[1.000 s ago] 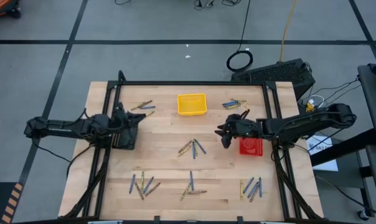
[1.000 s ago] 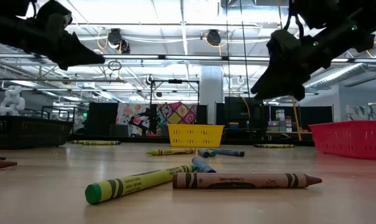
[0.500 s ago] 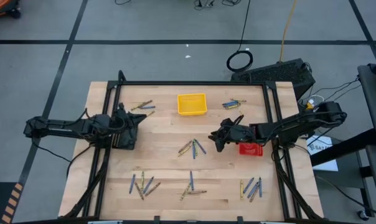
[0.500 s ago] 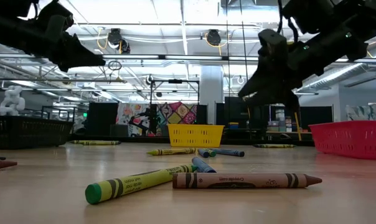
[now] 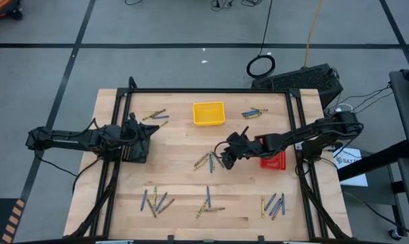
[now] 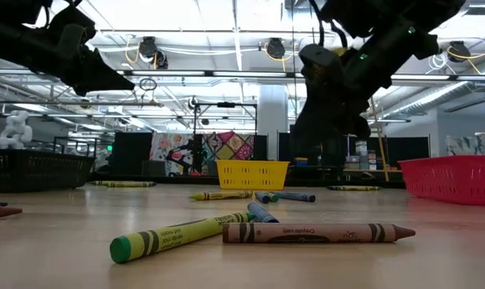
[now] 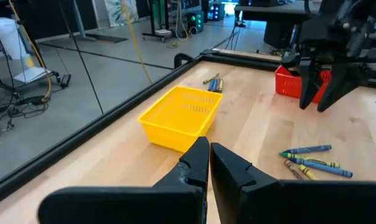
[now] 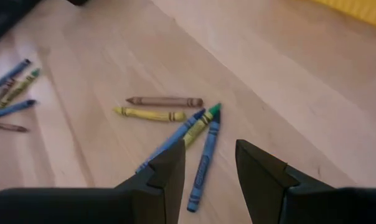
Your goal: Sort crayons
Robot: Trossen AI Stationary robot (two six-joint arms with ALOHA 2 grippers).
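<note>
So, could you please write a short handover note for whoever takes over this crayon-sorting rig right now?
Left end effector: shut, empty, parked at the table's left side.
Right end effector: open, empty, above the centre crayon cluster.
Crayons: other groups lie near the back left, back right, front left, front middle and front right.
Trays: yellow tray looks empty; red tray is partly hidden.
Done: nothing visibly sorted.
Left: all groups, probably starting with the centre cluster.

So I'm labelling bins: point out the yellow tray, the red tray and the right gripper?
yellow tray [image 5: 208, 114]: high view, its floor.
red tray [image 5: 275, 160]: high view, its visible floor.
right gripper [image 8: 210, 163]: right wrist view, gap between open fingers.
</note>
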